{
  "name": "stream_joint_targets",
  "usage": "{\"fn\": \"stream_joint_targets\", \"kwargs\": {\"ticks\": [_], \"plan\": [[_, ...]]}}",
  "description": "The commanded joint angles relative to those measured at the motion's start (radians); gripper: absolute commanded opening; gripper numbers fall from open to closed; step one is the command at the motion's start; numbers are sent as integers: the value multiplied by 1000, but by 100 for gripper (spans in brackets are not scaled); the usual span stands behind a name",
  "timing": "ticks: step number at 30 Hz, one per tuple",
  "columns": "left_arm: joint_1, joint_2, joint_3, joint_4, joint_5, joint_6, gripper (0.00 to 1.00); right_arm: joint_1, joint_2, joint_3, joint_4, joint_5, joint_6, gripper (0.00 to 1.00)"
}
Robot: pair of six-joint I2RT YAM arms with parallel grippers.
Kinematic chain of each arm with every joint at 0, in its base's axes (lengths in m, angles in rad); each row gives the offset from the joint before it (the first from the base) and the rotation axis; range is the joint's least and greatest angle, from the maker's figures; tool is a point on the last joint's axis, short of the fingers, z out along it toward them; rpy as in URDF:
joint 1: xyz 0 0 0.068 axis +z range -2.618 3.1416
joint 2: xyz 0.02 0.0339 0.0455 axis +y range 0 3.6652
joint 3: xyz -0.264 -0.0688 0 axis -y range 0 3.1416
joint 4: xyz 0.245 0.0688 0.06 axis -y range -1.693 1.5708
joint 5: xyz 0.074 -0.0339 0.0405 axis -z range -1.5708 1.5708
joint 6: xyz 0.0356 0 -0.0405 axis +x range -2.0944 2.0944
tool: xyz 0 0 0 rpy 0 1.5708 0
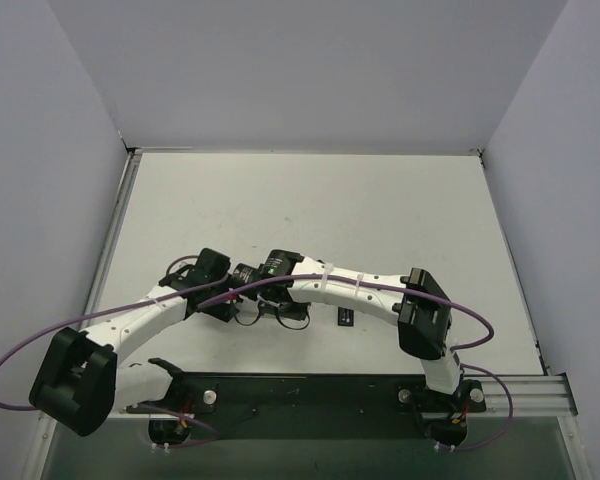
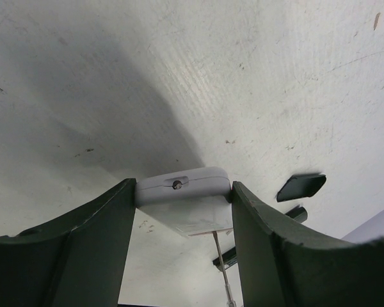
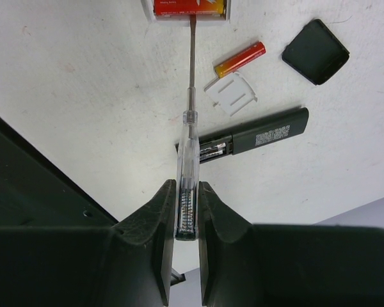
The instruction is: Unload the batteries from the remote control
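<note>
In the right wrist view, the black remote control (image 3: 262, 135) lies on the table with its recess open at the left end. One reddish-orange battery (image 3: 240, 58) lies loose beside it. More red-orange batteries (image 3: 189, 6) sit in a white case at the top edge. My right gripper (image 3: 185, 192) is shut on a clear-handled screwdriver (image 3: 187, 153) whose tip reaches that case. My left gripper (image 2: 184, 188) is shut on the white case (image 2: 182, 184). In the top view both grippers meet near the table's front middle (image 1: 242, 298).
A small black squarish cover (image 3: 315, 51) and a white clip-on cover piece (image 3: 232, 94) lie near the remote. The black cover also shows in the left wrist view (image 2: 301, 187). White walls enclose the table (image 1: 310, 200).
</note>
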Motion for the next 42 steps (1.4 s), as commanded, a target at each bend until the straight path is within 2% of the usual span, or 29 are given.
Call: {"fn": "stream_joint_targets", "kwargs": {"ticks": [1, 6, 10, 15, 18, 27, 30, 42], "plan": [[-45, -39, -13, 50, 155, 24, 0, 9, 59, -15, 337, -102, -38, 0], [-45, -36, 19, 28, 146, 57, 0, 15, 80, 28, 330, -83, -62, 0], [-48, -22, -18, 114, 237, 27, 0, 16, 108, 82, 278, -43, -81, 0], [-48, -40, -36, 64, 217, 6, 0, 25, 116, 63, 276, -56, -59, 0], [-48, -60, -67, 100, 215, -20, 0, 22, 102, 33, 300, -62, -42, 0], [-33, -70, -62, 79, 198, 3, 0, -7, -27, -266, 500, -34, 31, 0], [-10, -61, -74, 91, 204, 18, 0, -43, -100, -371, 593, -68, 73, 0], [26, 67, -21, 86, 229, 141, 0, -142, -295, -627, 750, -215, 140, 0]]}}
